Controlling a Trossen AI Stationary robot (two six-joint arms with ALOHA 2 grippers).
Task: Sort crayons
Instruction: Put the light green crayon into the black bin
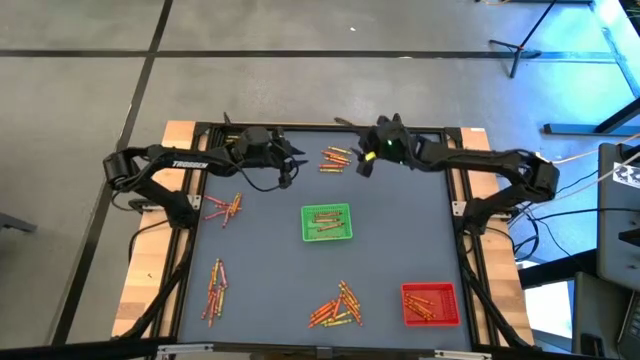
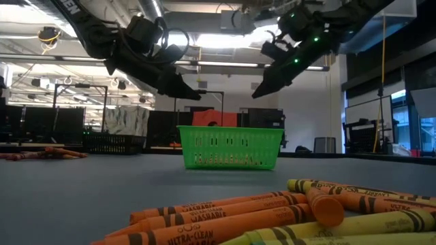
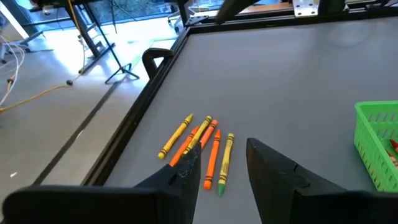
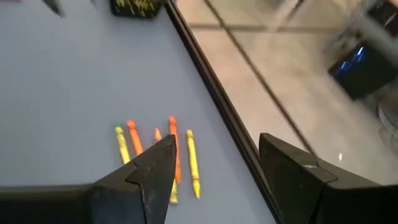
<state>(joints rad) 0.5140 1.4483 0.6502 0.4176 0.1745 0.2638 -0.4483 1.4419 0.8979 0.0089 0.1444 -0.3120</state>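
Your crayons [image 1: 336,157] sit in loose piles around the table, one at the far edge between the arms. The left gripper [image 3: 222,163] is parted and empty; the right gripper [image 4: 214,163] is spread wide and empty too. They're probably light, stiff, waxy and roll-prone, so I'd pinch one mid-length across the paper wrap.

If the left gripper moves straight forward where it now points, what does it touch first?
Probably the small crayon cluster on the table: it lies right ahead of the open left gripper, which holds nothing. Depth is unclear.
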